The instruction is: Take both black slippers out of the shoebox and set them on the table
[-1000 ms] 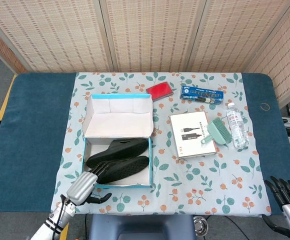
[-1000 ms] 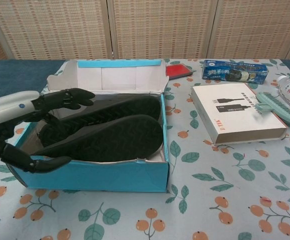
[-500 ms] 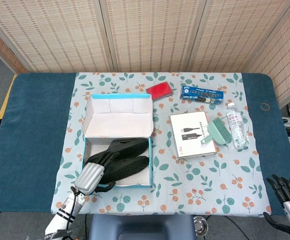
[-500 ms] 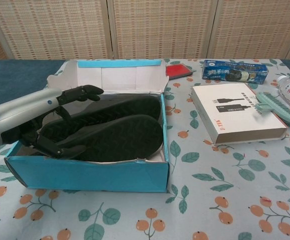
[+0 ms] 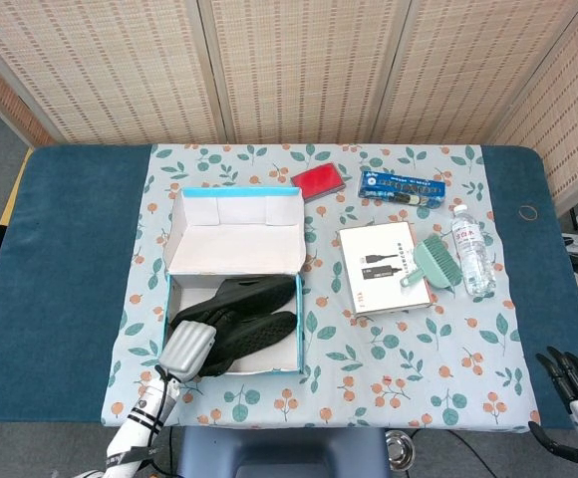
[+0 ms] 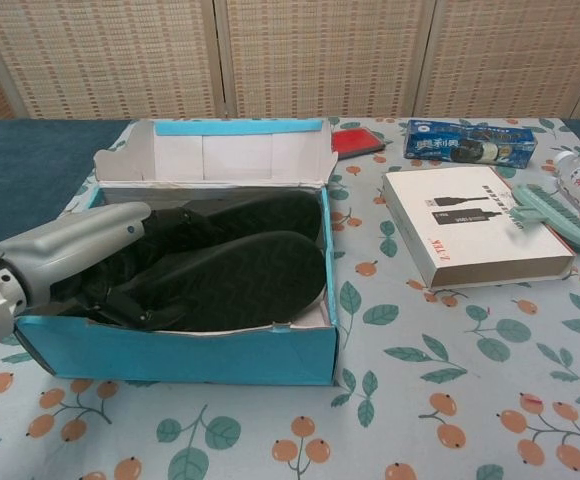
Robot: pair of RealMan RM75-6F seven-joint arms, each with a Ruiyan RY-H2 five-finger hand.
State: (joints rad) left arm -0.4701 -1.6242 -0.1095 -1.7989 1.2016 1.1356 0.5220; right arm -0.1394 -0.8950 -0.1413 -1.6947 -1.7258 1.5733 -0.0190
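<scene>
An open blue shoebox [image 5: 234, 244] stands on the floral cloth, its front wall [image 6: 220, 355] towards me and its lid up at the back. Two black slippers lie inside side by side, the near slipper [image 6: 250, 280] in front of the far slipper [image 6: 270, 212]. My left hand [image 6: 80, 248] reaches in from the box's left end, and its dark fingers [image 6: 135, 300] lie on the heel end of the slippers; black on black hides whether they grip. From above, the left hand [image 5: 189, 349] covers the box's front left corner. My right hand [image 5: 576, 383] hangs beyond the table's front right corner, fingers apart and holding nothing.
Right of the box lie a white carton [image 5: 384, 269] with a green brush [image 5: 431, 261] on it, and a water bottle [image 5: 471, 249]. A red item [image 5: 318, 180] and a blue biscuit pack [image 5: 402, 187] sit at the back.
My left hand has pushed forward and down into the box, from hovering at its left corner to lying over the slippers' heel end. The right hand has hardly moved.
</scene>
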